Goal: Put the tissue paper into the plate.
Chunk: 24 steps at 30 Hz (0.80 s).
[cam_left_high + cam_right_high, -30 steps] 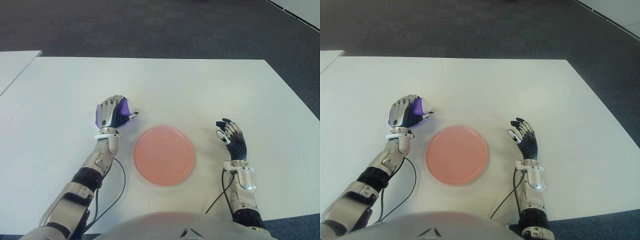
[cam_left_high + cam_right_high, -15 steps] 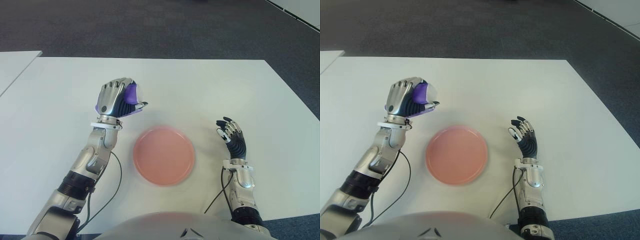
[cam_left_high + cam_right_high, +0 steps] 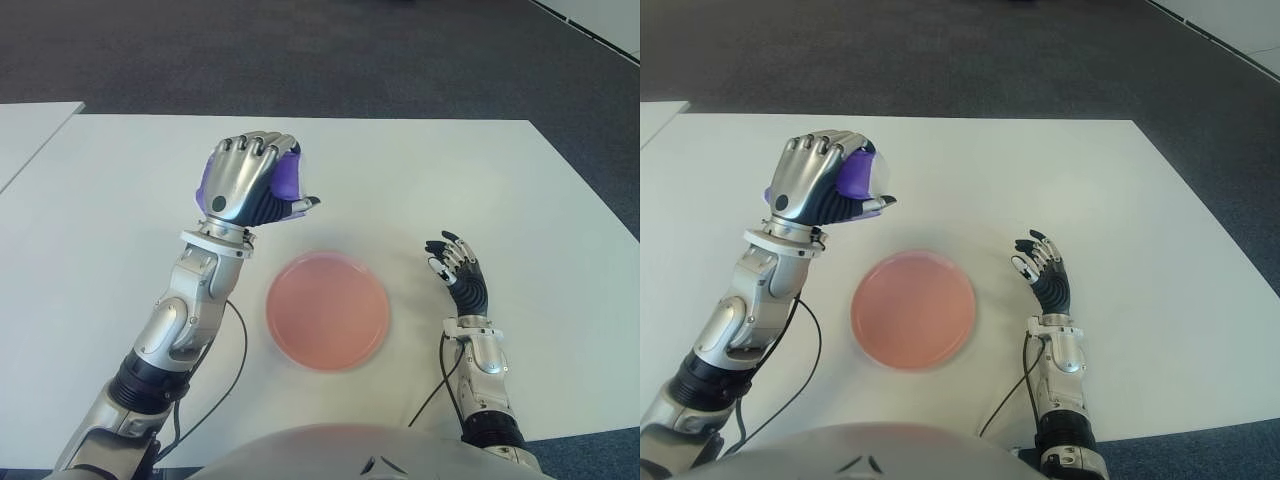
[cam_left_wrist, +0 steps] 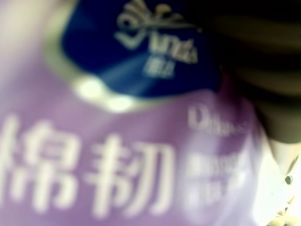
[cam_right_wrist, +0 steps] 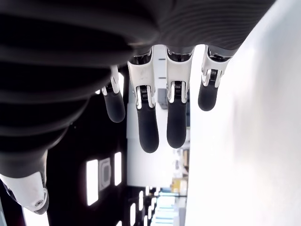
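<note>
One tissue pack [image 3: 285, 180] inside left hand [image 3: 250, 185]

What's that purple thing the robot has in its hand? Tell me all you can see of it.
It is a small purple tissue pack, soft and plastic-wrapped, with a dark blue label and white printed characters. The left hand grips it with curled fingers, raised off the white table, beyond the pink plate's far left edge. Only the hand touches it.

White table [image 3: 120, 200], dark carpet floor [image 3: 300, 50]
</note>
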Each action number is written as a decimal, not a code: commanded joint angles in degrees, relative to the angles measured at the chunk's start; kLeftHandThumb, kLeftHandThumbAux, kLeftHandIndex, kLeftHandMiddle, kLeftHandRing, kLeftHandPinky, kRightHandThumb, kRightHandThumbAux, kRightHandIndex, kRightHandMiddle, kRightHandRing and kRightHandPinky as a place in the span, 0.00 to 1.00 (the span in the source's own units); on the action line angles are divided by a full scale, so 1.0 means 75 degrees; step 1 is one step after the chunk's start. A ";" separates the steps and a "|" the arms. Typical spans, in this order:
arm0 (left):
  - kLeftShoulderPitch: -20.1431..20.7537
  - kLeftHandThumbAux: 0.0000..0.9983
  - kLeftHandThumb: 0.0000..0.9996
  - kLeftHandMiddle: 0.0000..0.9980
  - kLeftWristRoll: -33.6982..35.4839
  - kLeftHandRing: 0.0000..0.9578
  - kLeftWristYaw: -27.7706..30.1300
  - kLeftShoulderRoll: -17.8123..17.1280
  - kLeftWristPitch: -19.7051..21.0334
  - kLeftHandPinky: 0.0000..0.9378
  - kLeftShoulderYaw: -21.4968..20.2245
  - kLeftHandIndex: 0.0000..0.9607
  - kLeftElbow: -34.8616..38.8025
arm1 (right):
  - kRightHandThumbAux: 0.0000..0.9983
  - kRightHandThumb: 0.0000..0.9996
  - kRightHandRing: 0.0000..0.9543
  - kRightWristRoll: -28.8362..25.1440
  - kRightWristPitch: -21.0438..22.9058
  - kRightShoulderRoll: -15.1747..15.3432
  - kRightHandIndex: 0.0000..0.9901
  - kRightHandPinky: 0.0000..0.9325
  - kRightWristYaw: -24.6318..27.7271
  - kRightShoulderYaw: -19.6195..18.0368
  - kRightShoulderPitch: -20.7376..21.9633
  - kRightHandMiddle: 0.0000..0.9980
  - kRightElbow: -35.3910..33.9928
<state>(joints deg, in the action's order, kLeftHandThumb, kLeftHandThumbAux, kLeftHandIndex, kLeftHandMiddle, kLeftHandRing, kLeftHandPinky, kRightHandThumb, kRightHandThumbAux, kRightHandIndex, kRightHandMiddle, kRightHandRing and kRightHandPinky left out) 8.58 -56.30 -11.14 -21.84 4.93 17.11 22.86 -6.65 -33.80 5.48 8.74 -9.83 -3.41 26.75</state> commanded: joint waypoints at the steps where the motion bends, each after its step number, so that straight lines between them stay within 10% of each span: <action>1: -0.0421 0.66 0.86 0.56 -0.0611 0.91 0.0456 0.0288 -0.0025 0.92 0.0590 0.43 0.0366 | 0.60 0.18 0.34 -0.0062 0.0167 -0.0826 0.19 0.27 -0.0048 0.0171 -0.0753 0.36 0.1738; 24: -0.1973 0.66 0.86 0.54 -0.1421 0.88 0.0483 0.0740 -0.0559 0.88 0.1882 0.42 0.0415 | 0.65 0.14 0.30 0.0600 0.0133 -0.0810 0.18 0.20 -0.0706 0.0564 -0.1028 0.33 0.1306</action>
<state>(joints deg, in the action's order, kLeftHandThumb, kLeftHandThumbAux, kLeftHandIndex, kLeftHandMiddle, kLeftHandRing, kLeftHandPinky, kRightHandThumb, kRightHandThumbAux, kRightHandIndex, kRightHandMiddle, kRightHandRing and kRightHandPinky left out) -4.59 -65.54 -6.43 -15.96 2.04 30.19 27.88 -4.79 -34.00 5.34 4.22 -9.07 -2.25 27.98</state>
